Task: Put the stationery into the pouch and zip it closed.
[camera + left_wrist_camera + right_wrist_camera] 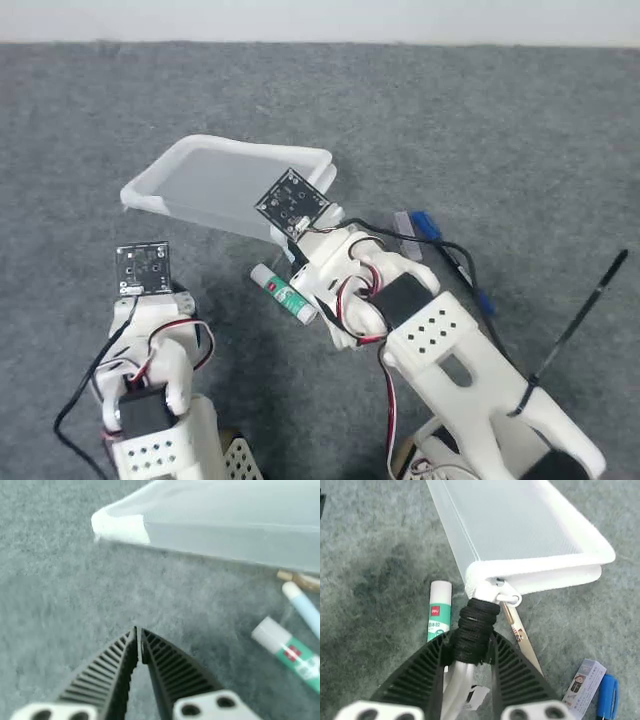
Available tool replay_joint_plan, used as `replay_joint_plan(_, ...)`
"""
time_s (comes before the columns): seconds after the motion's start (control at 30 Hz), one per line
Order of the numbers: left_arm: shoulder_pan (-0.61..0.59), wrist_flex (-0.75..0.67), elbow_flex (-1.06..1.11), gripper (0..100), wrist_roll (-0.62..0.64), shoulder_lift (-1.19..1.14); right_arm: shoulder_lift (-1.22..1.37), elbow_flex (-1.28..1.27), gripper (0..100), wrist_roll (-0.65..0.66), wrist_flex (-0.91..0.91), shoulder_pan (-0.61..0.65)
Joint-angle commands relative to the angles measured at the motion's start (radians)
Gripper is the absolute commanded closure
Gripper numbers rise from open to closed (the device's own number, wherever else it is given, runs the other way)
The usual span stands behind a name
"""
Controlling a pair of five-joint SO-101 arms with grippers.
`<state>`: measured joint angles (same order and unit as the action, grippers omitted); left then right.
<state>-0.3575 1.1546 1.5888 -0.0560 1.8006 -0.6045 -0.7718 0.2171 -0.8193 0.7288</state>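
Quickly, left to right.

- Near left: left gripper (139,634), toothed jaws closed almost tip to tip, nothing between them, low over grey mat (500,120).
- Just beyond it, apart from it: pouch (215,185), translucent white with white edging, lying on mat left of centre, long side running from far left toward right. Zip open or closed: cannot tell.
- Right of left gripper, on near side of pouch: glue stick (283,293), white cap, green label, lying on its side on mat, cap end toward pouch, not touching it.
- Between glue stick and pouch edge: slim pale-blue pen (302,607) with white end, lying flat.
- At pouch's near right corner: right gripper (470,642), clamped on pull strap (472,625), a white strap wound with black band, leading from metal ring (509,599) at that corner.
- Just right of strap: tan pencil (520,635), flat on mat, one end by ring, other end angled toward near right.
- Further right, apart from pouch: eraser (582,680) in paper sleeve, with blue cap (607,697) just beside it, both on mat.
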Motion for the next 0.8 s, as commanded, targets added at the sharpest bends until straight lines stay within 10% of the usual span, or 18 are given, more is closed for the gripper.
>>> replay_joint_plan(0.0,0.018,-0.124,-0.022,99,0.011,0.000,-0.076,0.012,99.3,0.012,0.031,-0.015)
replay_joint_plan(0.37,0.103,0.003,-0.203,63,0.129,0.000,-0.162,0.011,99.3,0.049,0.025,-0.015)
replay_joint_plan(0.77,0.321,-0.021,-0.225,62,0.207,-0.002,-0.232,-0.020,99.3,0.089,0.022,-0.013)
